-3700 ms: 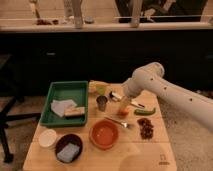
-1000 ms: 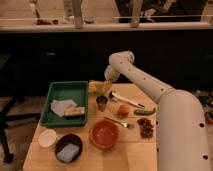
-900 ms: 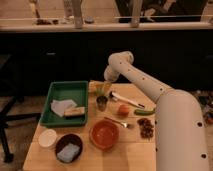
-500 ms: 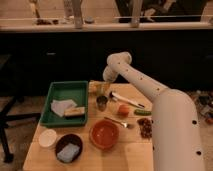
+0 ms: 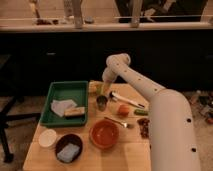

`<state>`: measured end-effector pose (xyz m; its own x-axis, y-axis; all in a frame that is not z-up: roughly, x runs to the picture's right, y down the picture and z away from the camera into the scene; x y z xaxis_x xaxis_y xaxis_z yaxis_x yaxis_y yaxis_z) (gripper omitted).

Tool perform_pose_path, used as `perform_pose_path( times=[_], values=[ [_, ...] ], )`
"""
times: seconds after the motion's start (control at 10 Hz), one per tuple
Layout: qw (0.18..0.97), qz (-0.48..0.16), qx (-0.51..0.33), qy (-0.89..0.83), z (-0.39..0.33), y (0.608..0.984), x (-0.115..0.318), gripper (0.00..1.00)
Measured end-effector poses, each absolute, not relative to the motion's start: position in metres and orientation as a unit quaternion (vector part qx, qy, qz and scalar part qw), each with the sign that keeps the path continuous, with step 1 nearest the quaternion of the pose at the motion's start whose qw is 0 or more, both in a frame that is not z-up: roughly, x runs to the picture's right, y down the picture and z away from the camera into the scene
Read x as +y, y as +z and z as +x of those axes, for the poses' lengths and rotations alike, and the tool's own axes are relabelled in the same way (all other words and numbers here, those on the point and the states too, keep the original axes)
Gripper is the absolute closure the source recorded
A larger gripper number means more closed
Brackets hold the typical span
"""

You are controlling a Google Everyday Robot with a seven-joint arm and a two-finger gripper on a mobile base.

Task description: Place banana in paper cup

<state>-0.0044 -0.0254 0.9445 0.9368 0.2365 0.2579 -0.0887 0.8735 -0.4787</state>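
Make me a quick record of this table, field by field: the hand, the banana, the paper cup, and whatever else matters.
hand: open, low at the table's far edge, by the banana
banana: far edge, just right of the green tray, not in the cup
paper cup: upright, near left corner
metal cup: just in front of the hand
orange bowl: front centre

Arm stretched forward, spread claw hanging low.

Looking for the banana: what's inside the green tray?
A white cloth and a tan block lie in the tray; anything beneath them is hidden. The banana lies outside, by the end effector.
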Motion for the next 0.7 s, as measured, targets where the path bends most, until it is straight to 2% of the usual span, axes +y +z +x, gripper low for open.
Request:
perform_pose_path(
  times=[0.5,0.6,0.7],
  values=[
    [0.953,-0.247,-0.158,0.082,-0.0054,0.9485,-0.0208,0.20],
    [0.952,-0.249,-0.159,0.082,-0.0054,0.9492,-0.0196,0.22],
    [0.951,-0.252,-0.160,0.080,-0.0050,0.9499,-0.0177,0.30]
  ],
)
